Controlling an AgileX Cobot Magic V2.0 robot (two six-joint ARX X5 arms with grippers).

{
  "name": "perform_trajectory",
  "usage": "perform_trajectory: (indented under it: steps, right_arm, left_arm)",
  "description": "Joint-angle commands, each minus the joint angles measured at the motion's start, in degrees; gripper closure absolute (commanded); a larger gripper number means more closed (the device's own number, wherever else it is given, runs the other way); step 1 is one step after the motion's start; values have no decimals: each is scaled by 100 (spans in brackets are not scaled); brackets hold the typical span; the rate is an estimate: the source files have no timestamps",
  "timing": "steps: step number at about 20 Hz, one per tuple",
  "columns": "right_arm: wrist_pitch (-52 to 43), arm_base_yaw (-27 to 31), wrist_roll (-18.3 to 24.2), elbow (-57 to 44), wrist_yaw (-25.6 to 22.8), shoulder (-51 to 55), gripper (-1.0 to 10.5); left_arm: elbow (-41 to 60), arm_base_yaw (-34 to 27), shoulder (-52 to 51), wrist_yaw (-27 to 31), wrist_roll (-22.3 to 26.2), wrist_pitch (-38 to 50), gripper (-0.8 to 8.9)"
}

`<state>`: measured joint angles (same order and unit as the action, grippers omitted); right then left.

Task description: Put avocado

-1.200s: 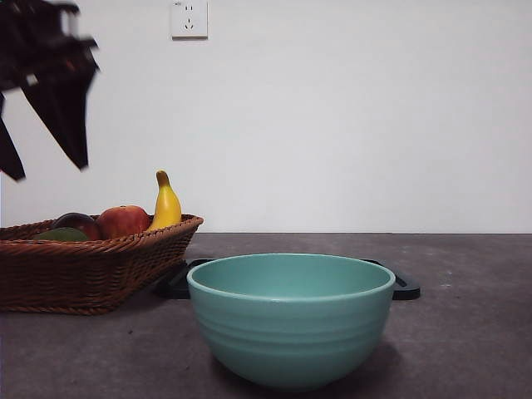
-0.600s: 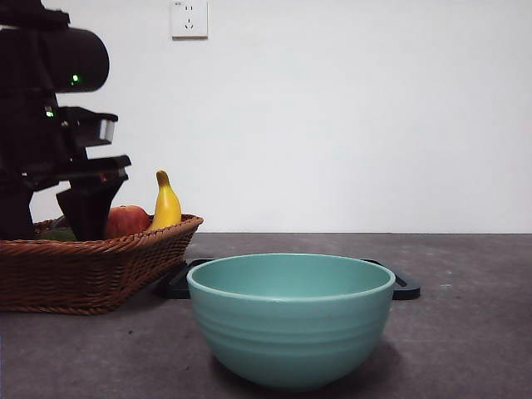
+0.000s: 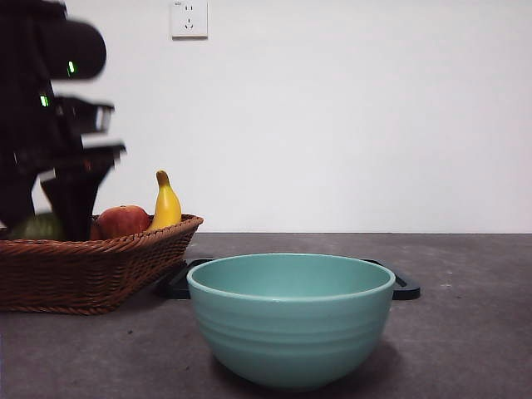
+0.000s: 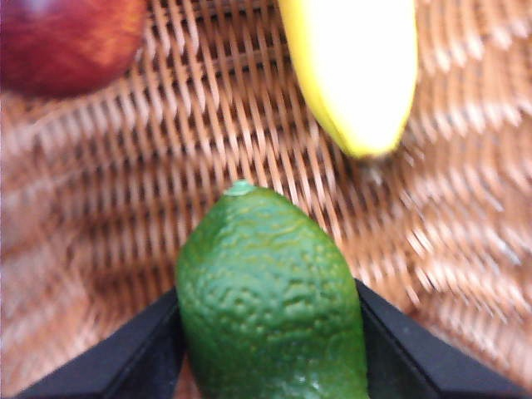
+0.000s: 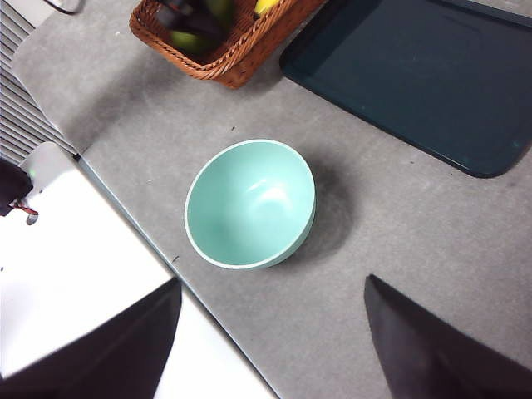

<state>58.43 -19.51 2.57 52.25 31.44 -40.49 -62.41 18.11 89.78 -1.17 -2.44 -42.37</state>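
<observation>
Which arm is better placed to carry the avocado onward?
Left. Its gripper is shut on the avocado over the basket. The right gripper hangs open and empty, off to the side of the bowl.

Front view: the left arm is motion-blurred. It covers most of the avocado [image 3: 37,226], leaving a green sliver at the basket [image 3: 100,270] rim, at 9 o'clock from the apple [image 3: 123,221]. Left wrist view: the avocado's lower end, the apple and the banana [image 4: 353,71] are cut off by frame edges, and the wicker is blurred.
</observation>
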Motion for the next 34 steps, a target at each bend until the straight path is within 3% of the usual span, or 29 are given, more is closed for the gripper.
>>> perform_trajectory:
  steps: [1,4,8,12,16,27,31,34]
  right_arm:
    - [-55,-31,-42,94,4,-26,594]
    - [-55,-31,-42,94,2,-26,594]
    - [-55,-31,-44,94,2,-26,594]
    - [-55,-31,-44,94,0,-26,594]
    - [-50,-31,-46,94,0,-26,594]
    - [-50,-31,-61,94,2,-26,594]
    - [-48,-31,-61,94,2,-26,594]
    - [-48,-31,-61,94,2,-26,594]
  left_arm:
    - [-98,138,-636,-133,0,-9,637]
    - [-98,490,-1414,-640,-55,-94,636]
    - [-98,1508,-1921,-1097,-326,-122,632]
    - [-98,2599,-1606,-1093,-474,170,629]
    - [-98,3285,-872,-1060,-470,765,629]
    - [-98,3840,765,-444,-354,1333,623]
    - [-98,3864,918,-437,-337,1333,511]
    - [-105,3891,916,-439,-343,1362,501]
